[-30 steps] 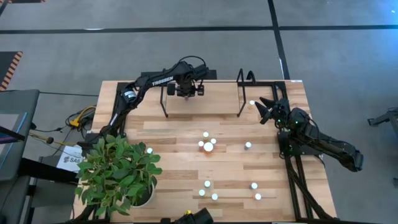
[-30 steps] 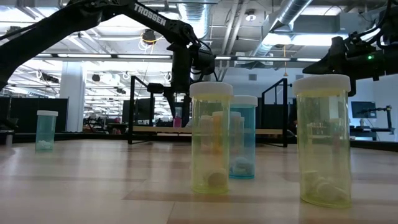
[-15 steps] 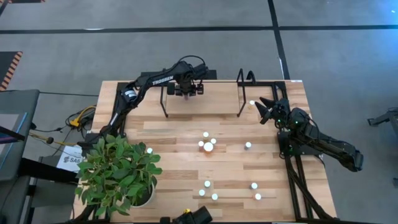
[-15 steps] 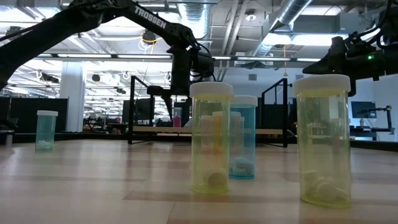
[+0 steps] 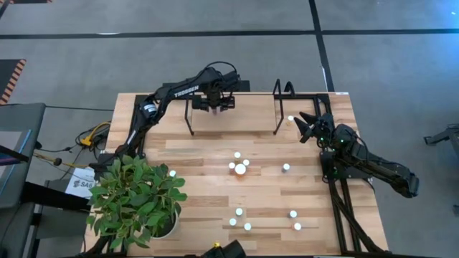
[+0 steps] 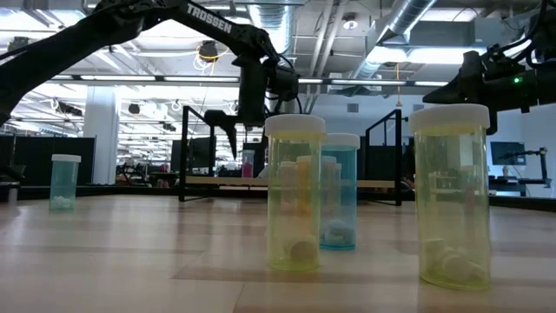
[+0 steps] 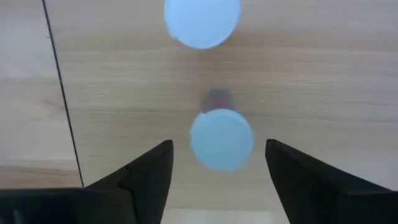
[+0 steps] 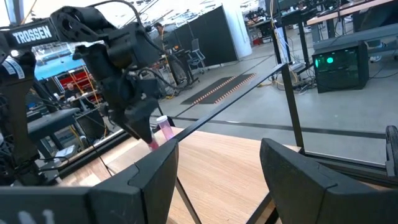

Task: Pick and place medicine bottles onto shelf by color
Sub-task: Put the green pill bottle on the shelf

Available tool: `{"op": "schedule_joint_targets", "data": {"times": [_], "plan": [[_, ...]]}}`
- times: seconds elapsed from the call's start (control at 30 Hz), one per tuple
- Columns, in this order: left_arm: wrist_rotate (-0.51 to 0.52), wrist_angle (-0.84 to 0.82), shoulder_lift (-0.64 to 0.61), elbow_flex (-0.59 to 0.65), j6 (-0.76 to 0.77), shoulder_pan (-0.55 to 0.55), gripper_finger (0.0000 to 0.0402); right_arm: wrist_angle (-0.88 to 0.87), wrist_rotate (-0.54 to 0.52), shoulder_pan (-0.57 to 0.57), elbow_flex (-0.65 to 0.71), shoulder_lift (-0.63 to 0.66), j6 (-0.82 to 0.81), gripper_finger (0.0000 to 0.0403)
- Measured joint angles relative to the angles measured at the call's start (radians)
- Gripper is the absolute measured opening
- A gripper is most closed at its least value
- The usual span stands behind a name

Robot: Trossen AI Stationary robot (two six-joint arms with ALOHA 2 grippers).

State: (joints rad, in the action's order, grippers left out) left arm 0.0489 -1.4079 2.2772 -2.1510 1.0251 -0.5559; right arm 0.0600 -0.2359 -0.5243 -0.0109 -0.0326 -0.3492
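While left gripper (image 5: 217,102) hangs spread over shelf (image 5: 233,126), pink bottle (image 7: 221,138) stands on board beneath, just released (second cap just beside). Right gripper (image 5: 307,125) waits spread near shelf's end.

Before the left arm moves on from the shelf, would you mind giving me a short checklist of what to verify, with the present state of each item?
1. Left gripper open: ok, its fingers stand apart with nothing between them.
2. Pink bottle released on the shelf: ok, it stands upright on the board, below the fingers.
3. Second bottle on the board apart from the released one: ok.
4. Colour of that second bottle: ok, it is pink too.
5. Right gripper clear of the left arm: ok, it waits open beside the shelf's right end.
6. Bottles left on the table: ok, several stand in the open.
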Motion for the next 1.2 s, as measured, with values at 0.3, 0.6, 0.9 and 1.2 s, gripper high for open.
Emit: {"op": "schedule_joint_targets", "data": {"times": [0.3, 0.6, 0.9, 1.2], "plan": [[0.008, -0.104, -0.001, -0.126, 0.027, 0.037, 0.0250, 0.000, 0.000, 0.000, 0.000, 0.000, 0.000, 0.0249], [-0.074, -0.164, -0.001, -0.202, 0.057, 0.104, 0.0250, 0.000, 0.000, 0.000, 0.000, 0.000, 0.000, 0.0249], [-0.114, -0.163, -0.002, -0.205, 0.003, 0.195, 0.0250, 0.000, 0.000, 0.000, 0.000, 0.000, 0.000, 0.0249], [-0.133, -0.163, -0.002, -0.205, 0.006, 0.290, 0.0250, 0.000, 0.000, 0.000, 0.000, 0.000, 0.000, 0.0249]]}}
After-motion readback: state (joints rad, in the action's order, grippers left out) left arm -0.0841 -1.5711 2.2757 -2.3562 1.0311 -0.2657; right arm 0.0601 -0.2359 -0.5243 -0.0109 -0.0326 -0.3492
